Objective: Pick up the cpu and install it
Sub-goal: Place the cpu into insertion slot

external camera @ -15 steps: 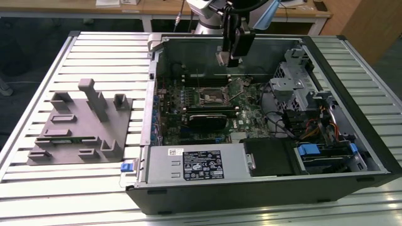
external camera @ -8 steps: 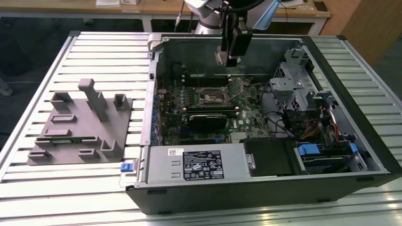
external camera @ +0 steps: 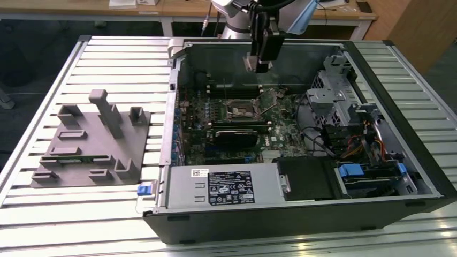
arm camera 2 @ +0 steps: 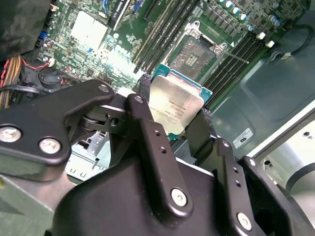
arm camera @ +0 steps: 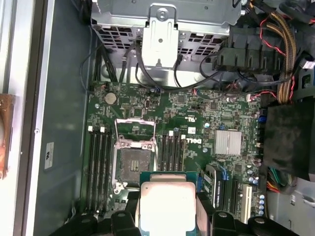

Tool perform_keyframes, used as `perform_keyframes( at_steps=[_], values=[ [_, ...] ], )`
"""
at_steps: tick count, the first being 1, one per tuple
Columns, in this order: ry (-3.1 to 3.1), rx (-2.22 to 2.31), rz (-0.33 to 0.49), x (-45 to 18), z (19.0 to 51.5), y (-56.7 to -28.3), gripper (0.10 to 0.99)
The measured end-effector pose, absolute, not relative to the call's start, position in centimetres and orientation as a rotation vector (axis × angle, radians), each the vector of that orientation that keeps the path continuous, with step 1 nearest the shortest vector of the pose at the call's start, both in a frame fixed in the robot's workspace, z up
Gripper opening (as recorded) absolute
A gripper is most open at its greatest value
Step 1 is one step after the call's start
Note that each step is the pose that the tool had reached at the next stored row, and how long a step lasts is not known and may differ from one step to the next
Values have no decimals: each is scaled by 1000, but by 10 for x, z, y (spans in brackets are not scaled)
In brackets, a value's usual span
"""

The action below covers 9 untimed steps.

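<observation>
My gripper is clamping the cpu by two edges, hanging above the motherboard near the empty socket; my fingers are covering its sides, its underside hidden.

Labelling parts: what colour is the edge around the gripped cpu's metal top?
Green, around the small square silvery cpu; clearest in the second wrist view.

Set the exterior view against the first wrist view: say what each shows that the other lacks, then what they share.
Exterior view adds the grey fixture on the slatted table and the labelled box in the case. First wrist view adds the cpu, silvery top showing, clamped between the fingers, and a coin battery. Both share the empty socket and the green board.
</observation>
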State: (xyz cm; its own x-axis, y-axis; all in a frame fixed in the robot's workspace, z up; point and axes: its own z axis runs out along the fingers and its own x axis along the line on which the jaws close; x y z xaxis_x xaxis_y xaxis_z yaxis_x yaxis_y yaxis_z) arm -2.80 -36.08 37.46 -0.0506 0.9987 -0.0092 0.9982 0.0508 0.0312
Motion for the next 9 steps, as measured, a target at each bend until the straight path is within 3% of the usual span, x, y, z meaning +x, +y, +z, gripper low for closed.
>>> perform_keyframes(
  at_steps=[9],
  values=[
    [2254, 2147, 25, -28, 373, -360, 541]
  ],
)
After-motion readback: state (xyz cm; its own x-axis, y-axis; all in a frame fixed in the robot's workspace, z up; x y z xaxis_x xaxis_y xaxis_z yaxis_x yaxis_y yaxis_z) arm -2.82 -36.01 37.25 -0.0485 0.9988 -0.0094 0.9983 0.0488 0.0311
